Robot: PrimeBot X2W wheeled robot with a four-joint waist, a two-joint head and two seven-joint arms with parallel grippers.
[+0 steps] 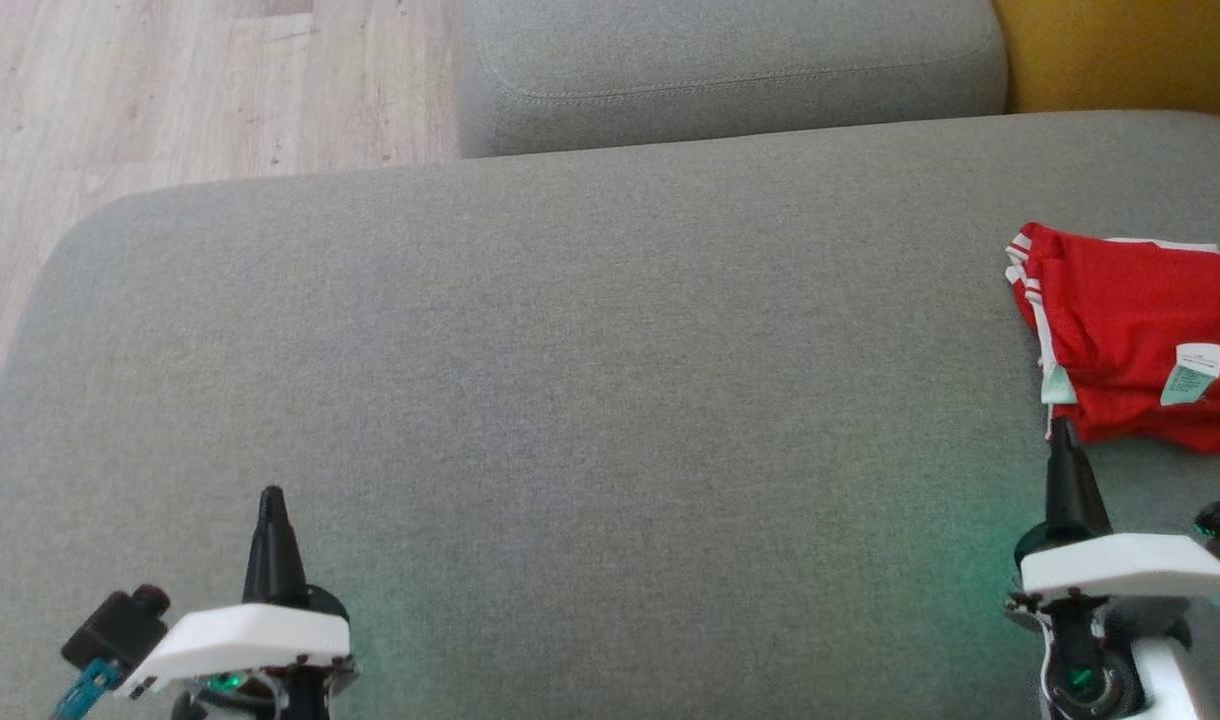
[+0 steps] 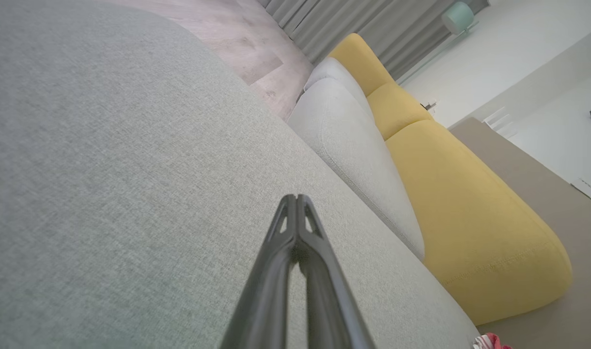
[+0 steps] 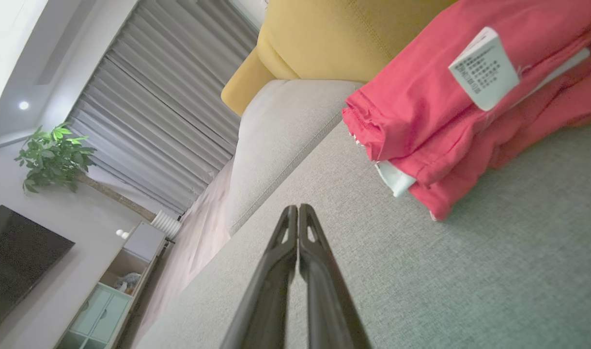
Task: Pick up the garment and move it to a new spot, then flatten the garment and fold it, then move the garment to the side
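Both closed, nothing held. Garment (image 1: 1130, 340) lies folded just ahead and right of the right gripper (image 1: 1063, 430), near its tip but seemingly not touching (labels face up). Left gripper (image 1: 271, 495) is well apart from it, over bare sofa (image 1: 570, 380). My read: fold and side move done, and both arms sit low and clear so the stack isn't disturbed.

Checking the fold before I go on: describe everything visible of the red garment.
The red garment is thin, soft-looking cloth with white stripe trim along one edge and a white printed care tag lying on top. It lies bunched in several folded layers, not flat, on the right part of the grey sofa cushion, running past the head view's right edge. Nothing holds it; the shut right gripper sits just short of it.
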